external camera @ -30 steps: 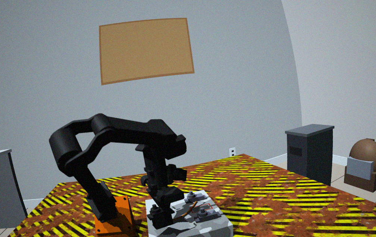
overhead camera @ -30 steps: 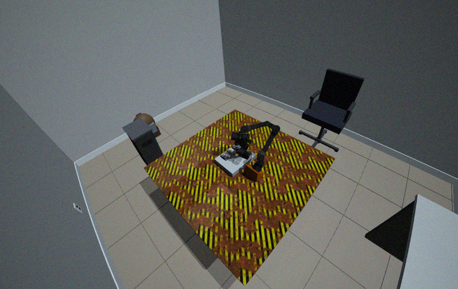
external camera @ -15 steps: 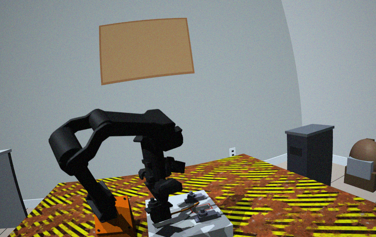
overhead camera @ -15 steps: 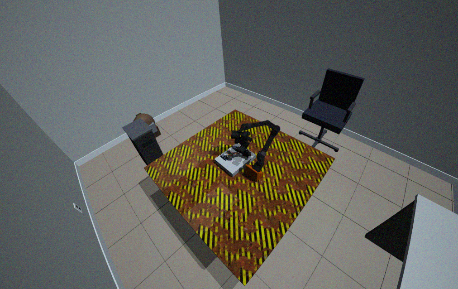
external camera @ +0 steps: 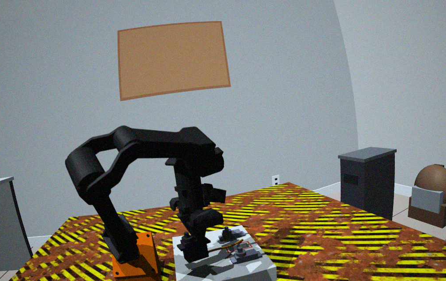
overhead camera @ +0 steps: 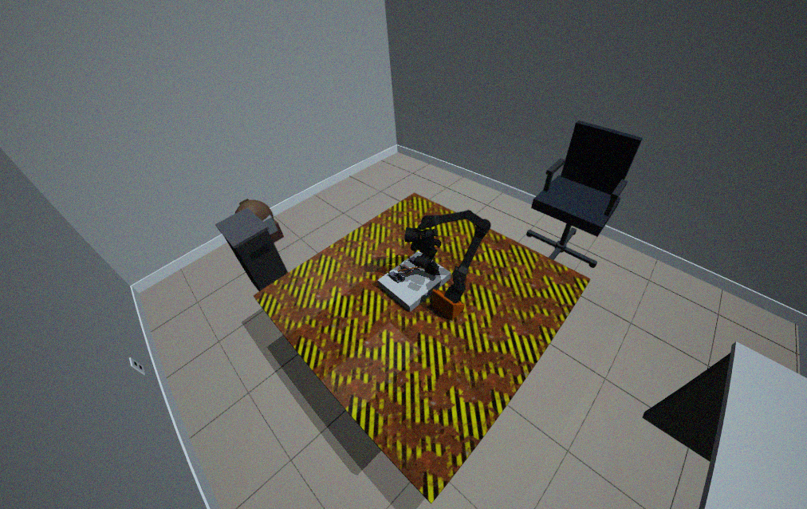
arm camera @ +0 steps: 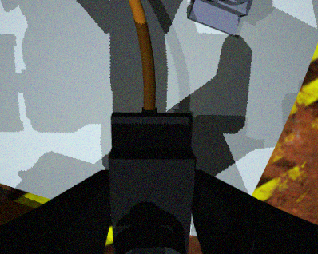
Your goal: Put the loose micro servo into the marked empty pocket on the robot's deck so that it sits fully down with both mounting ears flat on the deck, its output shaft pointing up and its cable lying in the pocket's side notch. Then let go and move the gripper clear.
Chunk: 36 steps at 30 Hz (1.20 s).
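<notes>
My gripper (external camera: 201, 243) (arm camera: 151, 181) points down and is shut on the loose black micro servo (external camera: 190, 250) (arm camera: 151, 137), one finger on each side of its body. The servo is upright, shaft up, and seems slightly above the grey-and-white camouflage deck (overhead camera: 399, 295) (external camera: 266, 268) (arm camera: 61, 88). Its orange-brown cable (external camera: 233, 245) (arm camera: 148, 72) reaches out over the deck toward the pocket side. The pocket's red outline (external camera: 250, 243) is between two fitted servos, partly hidden by the cable and nearer servo. The pocket does not show in the wrist view.
The nearer fitted servo (external camera: 246, 256) and the farther fitted servo (external camera: 227, 235) flank the pocket. The arm's orange base (overhead camera: 447, 305) (external camera: 145, 256) stands close beside the deck. Both are on the yellow-and-black striped, rusty mat (overhead camera: 394, 354) (external camera: 322, 241). A dark cabinet (overhead camera: 257, 250) (external camera: 368, 181) stands beyond it.
</notes>
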Motion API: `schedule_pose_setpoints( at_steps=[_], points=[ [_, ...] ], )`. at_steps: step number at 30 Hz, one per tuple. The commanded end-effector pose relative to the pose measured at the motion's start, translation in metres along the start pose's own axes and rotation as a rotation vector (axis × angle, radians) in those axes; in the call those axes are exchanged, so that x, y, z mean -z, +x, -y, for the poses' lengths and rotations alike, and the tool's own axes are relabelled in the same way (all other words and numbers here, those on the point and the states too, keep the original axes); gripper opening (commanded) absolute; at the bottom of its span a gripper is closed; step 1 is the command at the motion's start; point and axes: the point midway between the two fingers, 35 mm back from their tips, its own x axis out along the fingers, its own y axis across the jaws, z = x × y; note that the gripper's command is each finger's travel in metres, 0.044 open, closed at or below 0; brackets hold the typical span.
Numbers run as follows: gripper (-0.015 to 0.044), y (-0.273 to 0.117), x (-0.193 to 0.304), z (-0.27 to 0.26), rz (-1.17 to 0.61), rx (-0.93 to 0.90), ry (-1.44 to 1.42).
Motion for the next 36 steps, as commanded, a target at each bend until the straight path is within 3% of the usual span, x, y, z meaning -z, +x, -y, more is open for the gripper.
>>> schedule_pose_setpoints(
  at_steps=[1,17,36],
  points=[
    [0.0,-0.002,-0.015,0.004,0.01,0.0,0.003],
    [0.0,-0.002,-0.032,-0.05,0.011,-0.002,0.004],
    [0.0,-0.002,-0.032,-0.051,0.011,-0.003,0.204]
  ],
)
